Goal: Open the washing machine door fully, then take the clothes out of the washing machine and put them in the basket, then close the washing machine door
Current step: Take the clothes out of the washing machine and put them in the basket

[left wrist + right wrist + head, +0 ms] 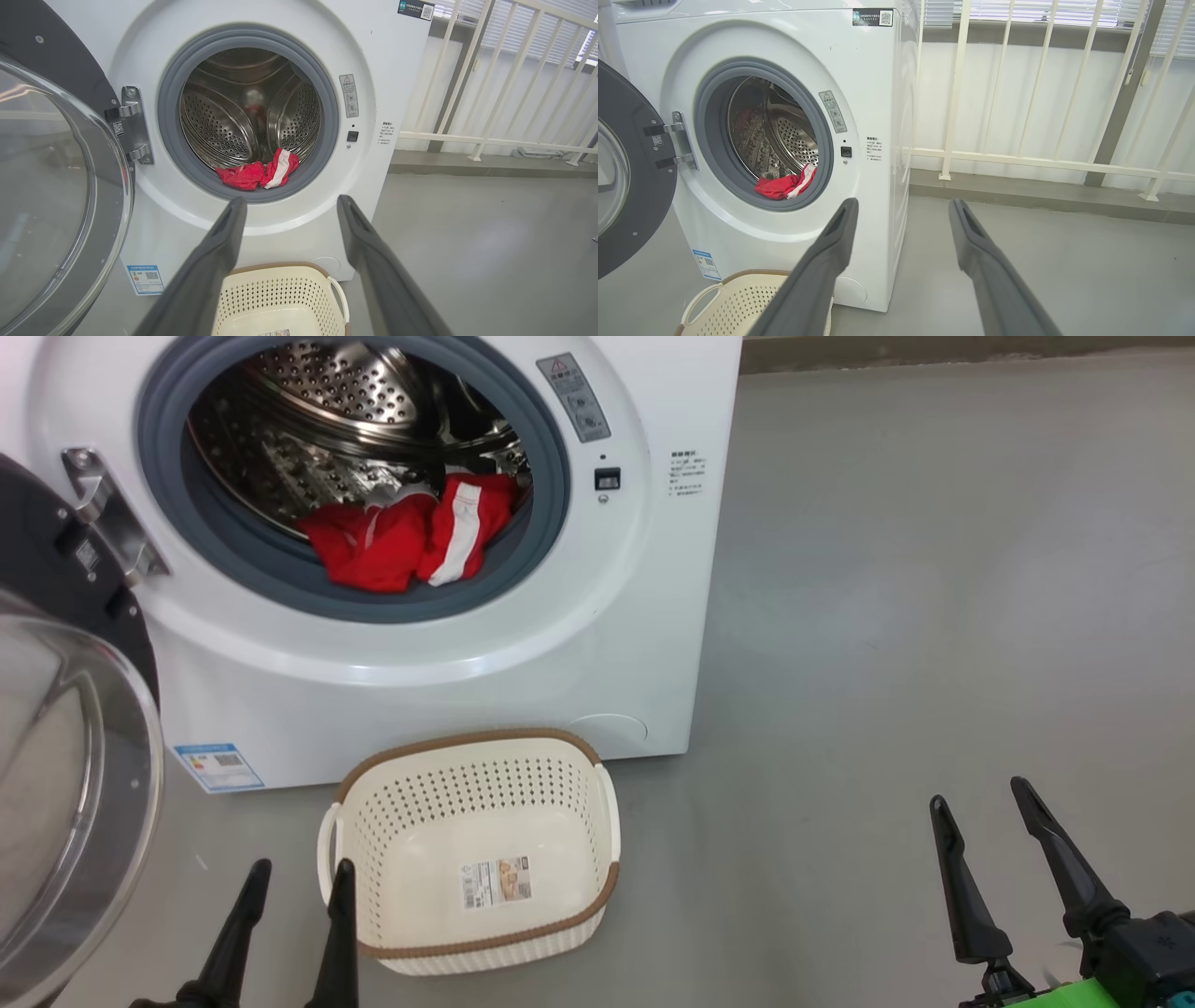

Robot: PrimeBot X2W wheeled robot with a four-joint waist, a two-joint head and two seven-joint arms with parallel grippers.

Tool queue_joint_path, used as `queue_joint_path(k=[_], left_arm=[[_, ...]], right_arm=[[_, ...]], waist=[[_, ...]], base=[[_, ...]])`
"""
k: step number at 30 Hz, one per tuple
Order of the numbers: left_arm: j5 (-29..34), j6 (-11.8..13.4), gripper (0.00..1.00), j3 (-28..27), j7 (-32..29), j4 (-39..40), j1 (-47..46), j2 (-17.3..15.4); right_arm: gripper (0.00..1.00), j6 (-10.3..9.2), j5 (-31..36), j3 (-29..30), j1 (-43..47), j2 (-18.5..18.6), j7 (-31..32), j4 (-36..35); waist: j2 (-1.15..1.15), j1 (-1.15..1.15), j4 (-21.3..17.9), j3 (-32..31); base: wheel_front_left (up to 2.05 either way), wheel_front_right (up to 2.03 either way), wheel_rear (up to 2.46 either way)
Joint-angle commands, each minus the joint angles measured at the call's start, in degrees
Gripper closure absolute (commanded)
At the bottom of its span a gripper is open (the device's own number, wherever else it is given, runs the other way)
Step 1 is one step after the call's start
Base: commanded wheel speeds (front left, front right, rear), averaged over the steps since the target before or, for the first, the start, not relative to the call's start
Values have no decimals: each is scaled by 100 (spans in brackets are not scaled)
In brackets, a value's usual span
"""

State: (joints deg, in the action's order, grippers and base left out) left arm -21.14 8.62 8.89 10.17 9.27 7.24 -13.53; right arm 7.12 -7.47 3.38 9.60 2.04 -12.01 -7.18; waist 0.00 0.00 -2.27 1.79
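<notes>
The washing machine door [65,784] hangs swung out at the far left on its metal hinge [105,513], so the mouth of the washing machine [448,663] stands clear. It looks open wide enough that the first step seems done, though it crowds the left arm's side.

Just right of the door, the left jaws rise from the bottom of the head view, parted and holding nothing, with one finger near the left handle of the basket [467,739]. In the left wrist view they point at the drum mouth, which suits a reach for the clothes [401,537]. Those lie inside the machine at the front bottom of the steel drum [327,392], red folds spilling onto the grey gasket [271,569].

The basket sits empty on the floor [887,616], right against the machine's foot and under the opening, likely so the drop is short. Well to the right, over the grey floor, the right jaws are also parted and empty. A white railing [1017,158] stands beyond the machine's right side, apart from the work.
</notes>
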Motion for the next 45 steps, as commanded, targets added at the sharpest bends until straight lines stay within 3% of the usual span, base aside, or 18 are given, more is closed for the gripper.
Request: queue_joint_path(k=[1, 10, 28, 45], left_arm=[[56, 65, 0, -219, 20, 137, -124, -83], [-11, -26, 0, -195, 112, 193, -154, -108], [93, 140, 0, -123, 105, 152, -204, -110], [209, 254, 0, 38, 163, 84, -682, 18]], right_arm=[[0, 36, 26, -118, -127, 84, 15, -155], [0, 36, -1, -110, -142, 84, 4, -153], [0, 36, 1, -113, -207, 84, -23, -187], [0, 36, 25, -131, -497, 84, -110, -224]], waist=[[0, 0, 7, 24], [0, 0, 44, 74], [0, 0, 75, 191], [0, 0, 291, 866]], base=[[149, -158, 9], [92, -94, 2], [3, -3, 0], [0, 0, 0]])
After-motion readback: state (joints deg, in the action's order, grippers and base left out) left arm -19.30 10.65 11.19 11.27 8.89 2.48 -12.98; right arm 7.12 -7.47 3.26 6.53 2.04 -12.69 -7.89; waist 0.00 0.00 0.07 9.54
